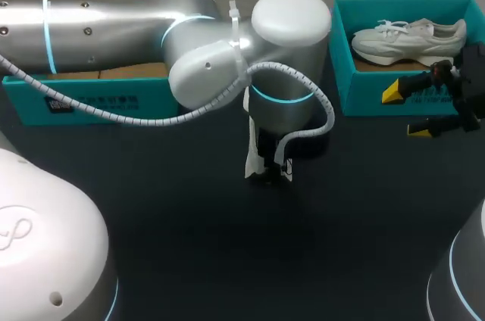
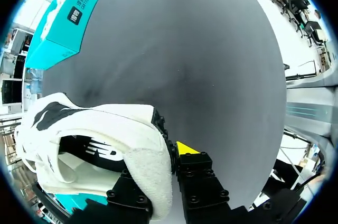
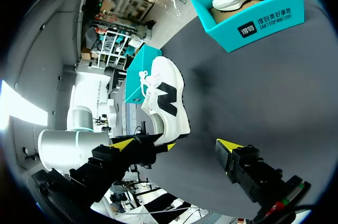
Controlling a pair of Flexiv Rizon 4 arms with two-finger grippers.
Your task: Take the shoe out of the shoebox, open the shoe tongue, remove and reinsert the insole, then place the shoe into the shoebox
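Note:
My left gripper (image 1: pixel 270 165) hangs over the middle of the dark table, shut on the heel collar of a white shoe (image 1: pixel 252 148) with a black logo. In the left wrist view the shoe (image 2: pixel 100 145) runs off to one side of the gripper (image 2: pixel 161 163), and its padded heel covers one yellow tip. The right wrist view shows the same shoe (image 3: pixel 170 102) lifted above the table, ahead of my open, empty right gripper (image 3: pixel 175 146). That right gripper (image 1: pixel 409 111) sits in front of a teal shoebox (image 1: pixel 345 71) at the back right, which holds a second white shoe (image 1: pixel 409 37).
Another teal box (image 1: pixel 91 100) stands at the back left, partly hidden behind my left arm (image 1: pixel 114 29). It also shows in the left wrist view as a bit of teal under the held shoe. The dark tabletop (image 1: pixel 250 253) stretches across the front.

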